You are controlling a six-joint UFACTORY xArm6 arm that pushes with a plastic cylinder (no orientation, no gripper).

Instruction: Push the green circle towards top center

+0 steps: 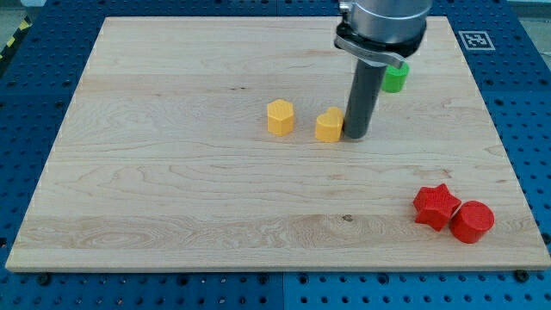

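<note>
The green circle stands near the board's top right, partly hidden behind my arm's head. My tip rests on the board below and to the left of it, a short way apart. The tip touches, or nearly touches, the right side of a yellow heart. A yellow hexagon stands further to the left.
A red star and a red circle sit together at the bottom right of the wooden board. Blue perforated table surrounds the board. A marker tag lies at the top right corner.
</note>
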